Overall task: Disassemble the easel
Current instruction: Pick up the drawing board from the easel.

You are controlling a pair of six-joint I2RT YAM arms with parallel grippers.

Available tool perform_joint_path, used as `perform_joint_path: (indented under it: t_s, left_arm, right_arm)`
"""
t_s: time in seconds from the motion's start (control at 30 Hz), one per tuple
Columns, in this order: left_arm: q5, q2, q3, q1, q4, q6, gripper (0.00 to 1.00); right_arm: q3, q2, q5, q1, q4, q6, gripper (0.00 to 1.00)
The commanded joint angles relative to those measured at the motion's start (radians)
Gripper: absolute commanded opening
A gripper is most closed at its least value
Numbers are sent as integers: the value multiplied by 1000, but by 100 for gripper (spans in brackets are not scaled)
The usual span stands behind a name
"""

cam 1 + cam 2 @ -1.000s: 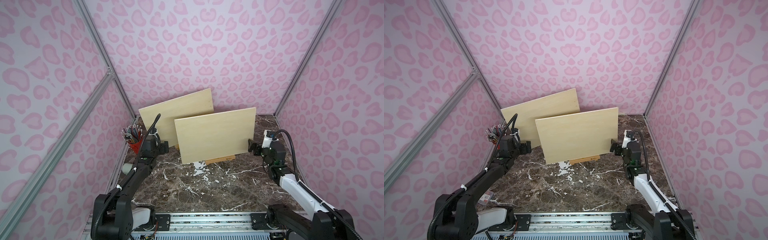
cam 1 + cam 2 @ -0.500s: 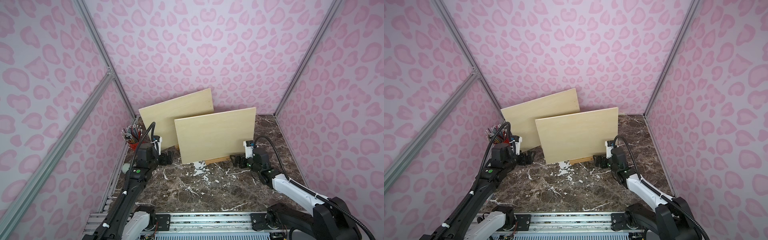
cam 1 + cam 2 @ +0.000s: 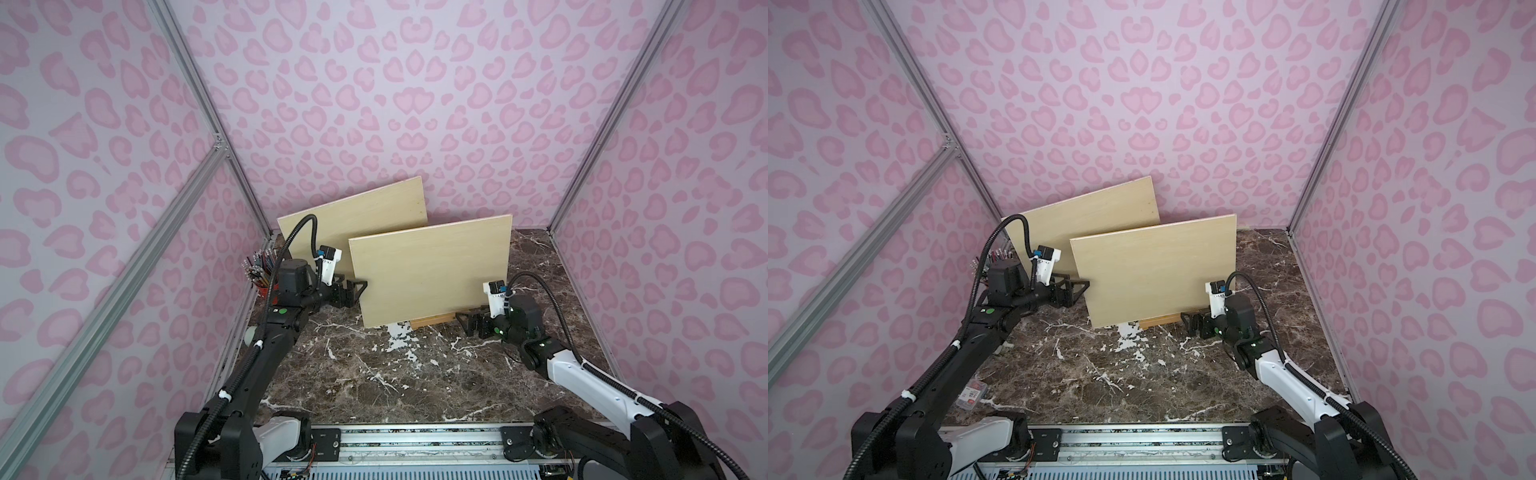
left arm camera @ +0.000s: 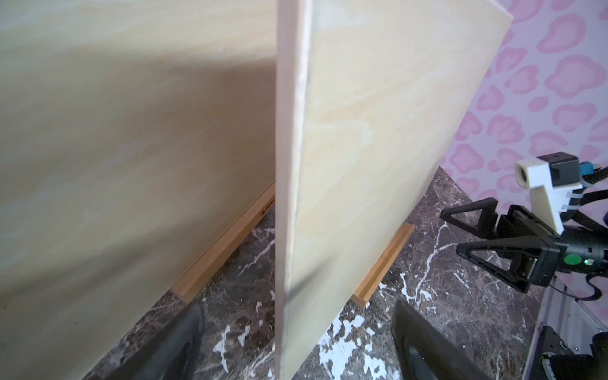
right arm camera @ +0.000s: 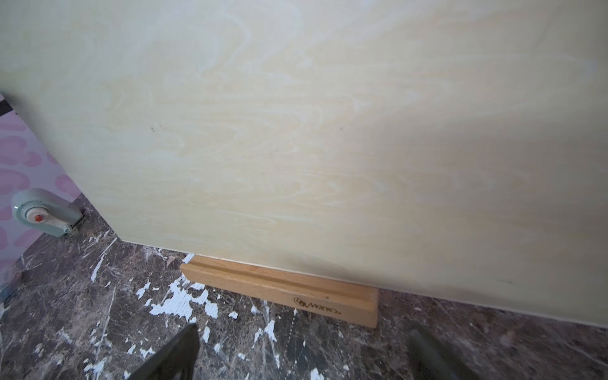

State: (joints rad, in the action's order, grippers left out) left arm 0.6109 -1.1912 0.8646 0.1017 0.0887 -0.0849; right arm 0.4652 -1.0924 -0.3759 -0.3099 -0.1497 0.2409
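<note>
1. Plywood in both top views: front board [image 3: 432,270] standing on easel ledge [image 3: 432,321] mid-table, rear board [image 3: 365,212] leaning behind, far left. Left gripper [image 3: 357,286] at front board's left edge; right gripper [image 3: 467,322] low, just right of ledge.
2. Left wrist: left gripper [image 4: 296,309] spread wide, straddling front board's [image 4: 378,131] edge, clear of both faces.
3. Right wrist: right gripper [image 5: 304,332] fully spread, empty, facing easel ledge [image 5: 283,289] on marble tabletop [image 5: 82,312].

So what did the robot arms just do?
The left gripper swung from beside the pencil cup to the front board's left edge, jaws open around it. The right gripper dropped from its right edge toward the wooden ledge, open. Nothing grabbed. Front and back board stayed put.
</note>
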Motion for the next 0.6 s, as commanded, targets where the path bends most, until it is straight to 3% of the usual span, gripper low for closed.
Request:
perform_joint_path:
  t_s: [0.0, 0.33, 0.47, 0.57]
  left_arm:
    - [100, -42, 30, -18, -143, -6, 91]
    - [340, -236, 212, -36, -160, 10, 84]
    - [400, -268, 202, -42, -205, -20, 79]
    - [430, -282, 182, -42, -283, -66, 70]
  right_arm:
    - [-10, 8, -77, 44, 0, -21, 99]
    - [-1, -25, -188, 104, -27, -33, 99]
    - [2, -38, -193, 110, -32, -39, 99]
    - [0, -41, -196, 118, -49, -37, 100]
